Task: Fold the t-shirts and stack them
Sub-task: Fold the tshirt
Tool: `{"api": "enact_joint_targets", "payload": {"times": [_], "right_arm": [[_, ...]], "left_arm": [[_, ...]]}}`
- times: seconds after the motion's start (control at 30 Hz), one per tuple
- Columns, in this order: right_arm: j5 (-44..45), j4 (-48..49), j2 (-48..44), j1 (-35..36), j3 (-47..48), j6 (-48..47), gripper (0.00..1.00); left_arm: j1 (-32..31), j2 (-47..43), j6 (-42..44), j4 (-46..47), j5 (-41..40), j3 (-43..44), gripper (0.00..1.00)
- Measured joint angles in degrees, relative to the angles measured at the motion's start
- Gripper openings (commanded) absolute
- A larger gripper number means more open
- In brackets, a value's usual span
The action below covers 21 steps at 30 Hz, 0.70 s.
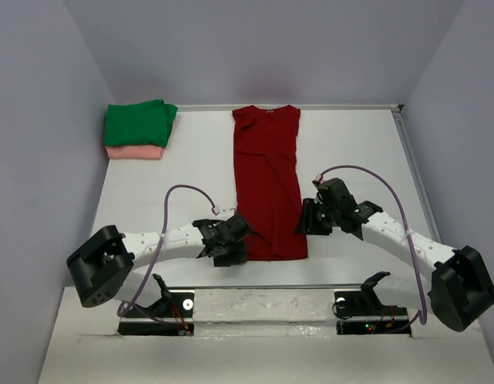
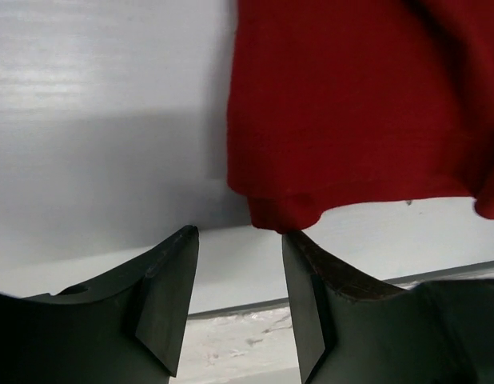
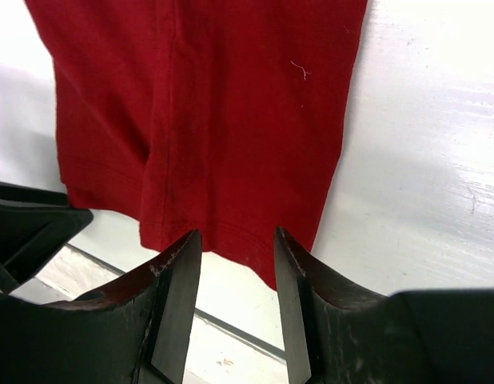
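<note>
While a red t-shirt (image 1: pixel 267 180) lies folded into a long, narrow strip down the middle of the white table (image 1: pixel 359 152), collar at the far end and hem at the near end, its near end is flanked by 2 robot arms. The left claw (image 1: pixel 233 242) is seen at the near-left corner of the hem, and the right claw (image 1: pixel 309 218) at the strip's right edge, slightly farther up.

From the left wrist, the left claw (image 2: pixel 239 232) is shown released, its jaws parted with bare table between them; the rounded corner of the red t-shirt (image 2: pixel 359 104) sits just ahead of the right-hand jaw and is not gripped.

From the right wrist, the right claw (image 3: pixel 237 234) is likewise shown released, jaws parted and nothing held. The hem of the red t-shirt (image 3: pixel 207 104) is framed in the gap just beyond the tips. Whether cloth is being touched cannot be told. A pale thread (image 3: pixel 299 70) is caught on the fabric.

At the far-left corner of the table, well apart from the arms, a folded green t-shirt (image 1: pixel 139 122) is stacked on a folded pink t-shirt (image 1: pixel 133 152).
</note>
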Motion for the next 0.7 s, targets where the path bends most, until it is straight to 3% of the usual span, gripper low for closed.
{"api": "enact_joint_targets", "payload": {"times": [0.37,0.7], "right_arm": [[0.4,-1.4,-5.2,0.3,-2.2,1.0,0.47],[0.8,-1.9,-4.8,0.3,-2.3,1.0,0.47]], "left_arm": [[1.4,2.2,2.4,2.9,-0.5,1.4,0.59],[1.5,-7.8,2.5,0.1,0.5,1.4,0.6]]}}
